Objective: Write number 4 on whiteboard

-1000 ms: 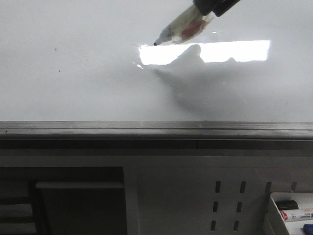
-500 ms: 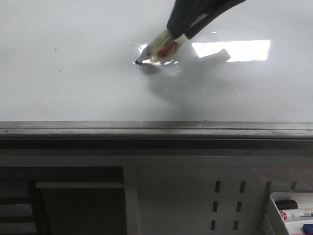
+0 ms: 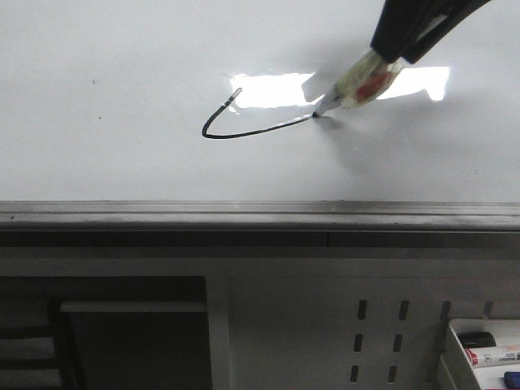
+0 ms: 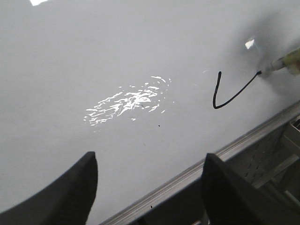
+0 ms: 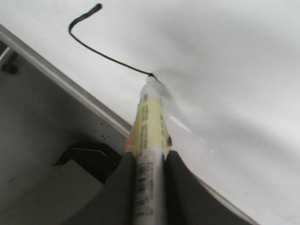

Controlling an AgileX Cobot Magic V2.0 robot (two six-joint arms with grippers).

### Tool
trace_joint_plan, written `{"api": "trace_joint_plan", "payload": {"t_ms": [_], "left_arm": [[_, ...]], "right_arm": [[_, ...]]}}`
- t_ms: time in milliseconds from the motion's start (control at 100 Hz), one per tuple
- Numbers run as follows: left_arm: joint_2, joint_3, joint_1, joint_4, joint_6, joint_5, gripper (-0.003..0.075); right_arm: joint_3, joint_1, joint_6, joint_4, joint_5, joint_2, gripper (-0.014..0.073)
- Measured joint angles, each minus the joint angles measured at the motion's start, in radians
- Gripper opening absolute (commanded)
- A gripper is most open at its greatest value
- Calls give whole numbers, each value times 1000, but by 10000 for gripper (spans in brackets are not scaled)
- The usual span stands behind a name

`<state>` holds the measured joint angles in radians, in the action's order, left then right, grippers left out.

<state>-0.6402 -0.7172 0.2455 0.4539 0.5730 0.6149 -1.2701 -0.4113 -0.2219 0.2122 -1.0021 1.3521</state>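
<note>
Hidden: right gripper mostly cut off, clamped on the marker.
Number 4: only a hooked stroke, mid-whiteboard, at 9 o'clock from the tip.
Left gripper: fingers apart, holding nothing.
Edge: ledge at 6 o'clock.

The only sign to be read is the unfinished number 4 on the whiteboard: so far a thin black hooked stroke, a short slant bending into a long line, not yet legible as a digit. The marker whose tip touches the stroke's end carries dark print along its pale barrel, too blurred to read. The markers in the tray at the lower right of the front view bear red and white labels, too small to make out.
</note>
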Motion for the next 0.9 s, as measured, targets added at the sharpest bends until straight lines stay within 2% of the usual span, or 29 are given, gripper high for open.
{"api": "trace_joint_plan", "payload": {"t_ms": [240,410,610,760,900], "left_arm": [[0,0,0,0,0,0,438],[0,0,0,0,0,0,438],[0,0,0,0,0,0,438],[-4,0,0,2,16,6,438],[-59,-26,0,80,155,104,438]], "right_arm": [[0,-37,-87,85,82,-48,-66],[0,-39,-92,88,127,18,-66],[0,-64,-96,99,-43,130,-66],[-15,-95,-124,84,-32,90,-66],[-39,-116,-260,84,-24,-25,-66]]}}
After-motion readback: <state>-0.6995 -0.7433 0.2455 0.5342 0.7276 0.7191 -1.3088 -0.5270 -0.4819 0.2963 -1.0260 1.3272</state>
